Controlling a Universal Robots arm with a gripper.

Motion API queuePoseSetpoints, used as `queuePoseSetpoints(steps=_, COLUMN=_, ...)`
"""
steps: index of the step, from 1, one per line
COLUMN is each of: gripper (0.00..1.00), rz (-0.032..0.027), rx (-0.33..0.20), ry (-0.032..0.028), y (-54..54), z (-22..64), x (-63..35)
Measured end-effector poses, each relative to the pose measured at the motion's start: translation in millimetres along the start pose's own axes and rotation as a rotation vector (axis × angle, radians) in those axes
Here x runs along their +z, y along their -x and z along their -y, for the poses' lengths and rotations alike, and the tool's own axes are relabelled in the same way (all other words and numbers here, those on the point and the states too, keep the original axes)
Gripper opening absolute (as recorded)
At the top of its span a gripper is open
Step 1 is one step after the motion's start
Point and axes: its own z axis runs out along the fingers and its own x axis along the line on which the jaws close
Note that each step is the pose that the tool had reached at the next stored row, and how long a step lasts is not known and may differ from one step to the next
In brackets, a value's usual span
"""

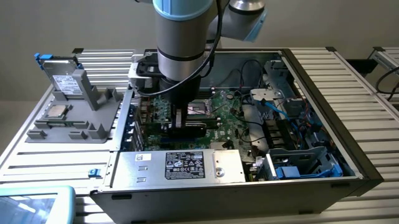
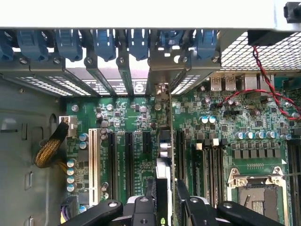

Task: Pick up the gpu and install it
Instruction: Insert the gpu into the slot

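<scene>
My gripper (image 2: pixel 164 206) is down inside the open computer case (image 1: pixel 311 60), clamped narrow on the gpu (image 2: pixel 163 157). From the wrist the card is edge-on between my fingers (image 2: pixel 145 209), upright, and runs toward the rear bracket openings. It stands over the motherboard (image 2: pixel 136 117) among the black expansion slots (image 2: pixel 128 150), with the CPU socket (image 2: pixel 256 193) off to one side. I cannot tell whether its lower edge is touching a slot; it is probably just at board level.

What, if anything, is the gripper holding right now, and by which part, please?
The gripper holds the gpu edge-on, pinching the card's two flat faces at its upper edge, above the motherboard slots.
</scene>
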Motion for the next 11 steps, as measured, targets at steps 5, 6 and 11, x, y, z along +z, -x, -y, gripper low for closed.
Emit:
queuePoseSetpoints(steps=5, gripper=0.28, rz=-0.0005, rx=0.003, ry=0.0070, y=0.5, z=0.4, x=0.2)
queuePoseSetpoints(steps=6, gripper=0.28, rz=-0.0006, rx=0.005, ry=0.0117, y=0.8, z=0.6, x=0.4)
queuePoseSetpoints(steps=11, gripper=0.28, rz=-0.0025, rx=0.008, ry=0.0423, y=1.8, z=2.3, x=0.9)
